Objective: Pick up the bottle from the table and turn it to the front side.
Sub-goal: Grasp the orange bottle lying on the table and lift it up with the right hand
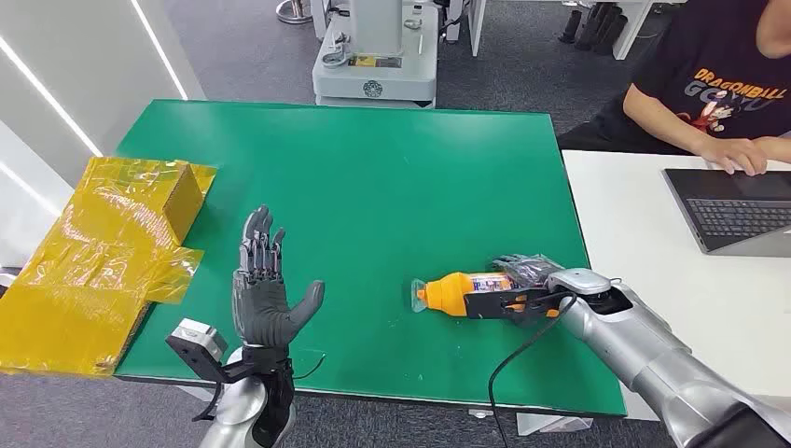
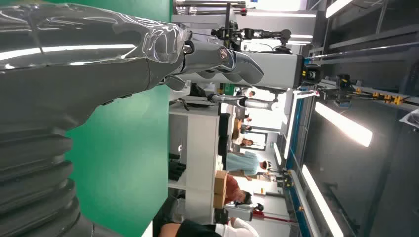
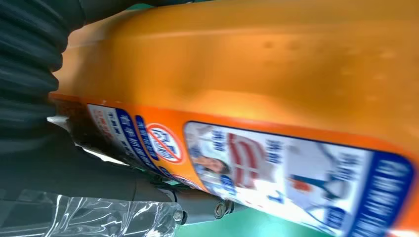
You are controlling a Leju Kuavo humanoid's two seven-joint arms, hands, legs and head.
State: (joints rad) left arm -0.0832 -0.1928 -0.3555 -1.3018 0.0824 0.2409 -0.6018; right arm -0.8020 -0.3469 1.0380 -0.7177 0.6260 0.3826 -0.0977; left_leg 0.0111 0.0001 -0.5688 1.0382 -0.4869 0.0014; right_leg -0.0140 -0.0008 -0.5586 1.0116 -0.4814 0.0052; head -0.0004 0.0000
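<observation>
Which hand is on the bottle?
The right hand, open around the orange bottle lying on the table; the left hand is raised, open, empty.

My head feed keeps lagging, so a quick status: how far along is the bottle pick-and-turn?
Done: the right hand has reached the orange bottle and is open around its body. In hand: the grasp itself; the bottle lies on its side on the green table, cap pointing toward the open, raised left hand. Left: lifting it and turning it to the front side.
</observation>
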